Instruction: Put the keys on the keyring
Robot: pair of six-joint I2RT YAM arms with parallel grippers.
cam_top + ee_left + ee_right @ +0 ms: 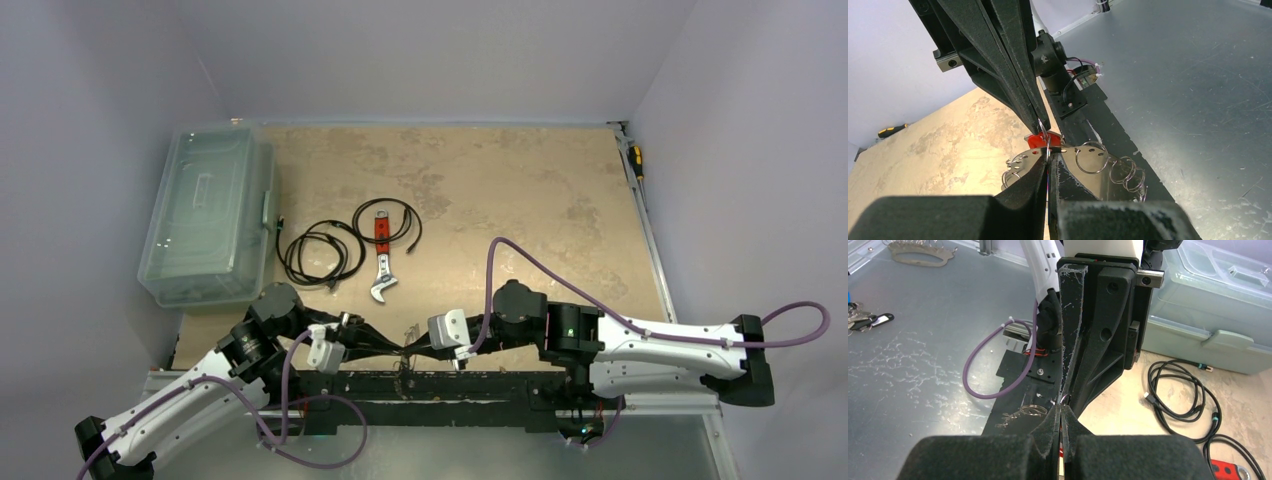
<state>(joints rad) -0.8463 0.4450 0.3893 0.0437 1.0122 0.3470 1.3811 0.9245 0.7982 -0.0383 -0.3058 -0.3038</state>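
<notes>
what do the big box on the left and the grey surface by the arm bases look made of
The box: likely plastic, translucent with a greenish tint and glossy, with a moulded lid. The grey surface: probably sheet metal, dull finish, fine scratches and soft reflections.

The worktop (500, 180) is tan, mottled with paler and darker blotches. The wrench (382, 258) is silvery with a red handle; left of it lie black coiled cables (320, 255) and a translucent pale-green box (210, 210).
</notes>
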